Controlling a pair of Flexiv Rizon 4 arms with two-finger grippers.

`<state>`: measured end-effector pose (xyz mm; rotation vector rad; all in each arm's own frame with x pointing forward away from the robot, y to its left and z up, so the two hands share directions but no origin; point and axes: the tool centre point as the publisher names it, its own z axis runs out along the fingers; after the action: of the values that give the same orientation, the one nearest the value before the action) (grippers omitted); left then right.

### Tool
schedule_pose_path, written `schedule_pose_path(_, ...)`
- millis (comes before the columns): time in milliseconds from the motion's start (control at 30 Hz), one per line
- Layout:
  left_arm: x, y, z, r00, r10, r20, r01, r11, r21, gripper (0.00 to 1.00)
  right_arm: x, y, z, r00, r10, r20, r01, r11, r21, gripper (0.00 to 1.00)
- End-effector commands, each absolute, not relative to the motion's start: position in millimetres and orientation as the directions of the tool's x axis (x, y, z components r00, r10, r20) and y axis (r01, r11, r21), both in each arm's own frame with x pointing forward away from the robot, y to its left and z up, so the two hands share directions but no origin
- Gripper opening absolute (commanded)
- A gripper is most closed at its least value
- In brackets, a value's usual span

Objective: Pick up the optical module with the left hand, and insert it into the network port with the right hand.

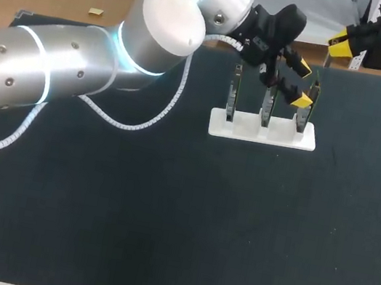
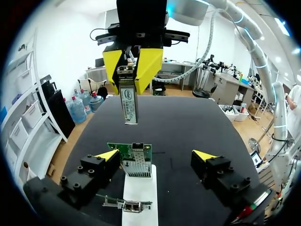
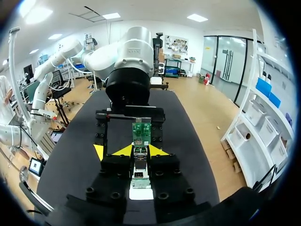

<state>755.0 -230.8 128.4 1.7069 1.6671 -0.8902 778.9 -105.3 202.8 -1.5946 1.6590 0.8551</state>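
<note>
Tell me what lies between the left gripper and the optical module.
Left wrist view: the green network card on its white stand, then bare table up to the optical module.

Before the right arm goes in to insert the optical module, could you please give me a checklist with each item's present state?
1. Grip: optical module clamped in right gripper: ok.
2. Release: left gripper open, holding nothing: ok.
3. Target: network port looks empty: ok.
4. Alignment: module hangs apart from the port; exact line-up: cannot tell.
5. Clearance: left gripper straddles the white stand, likely crowding the approach: not ok.
</note>
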Motion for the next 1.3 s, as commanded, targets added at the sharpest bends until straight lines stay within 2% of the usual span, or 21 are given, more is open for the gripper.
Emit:
schedule_pose_path(33,756.5,-230.5,128.5,-0.007,0.611,-0.792,0.998,-0.047,-0.046,1.00,778.2,-105.0,202.6,-0.024,-0.558,-0.830,-0.999,0.039,0.003,0.00)
schedule_pose_path(1300,759.1,-232.5,127.0,-0.009,0.614,-0.790,0.998,-0.042,-0.044,1.00,778.5,-106.0,202.6,-0.022,-0.555,-0.832,-0.999,0.038,0.002,0.00)
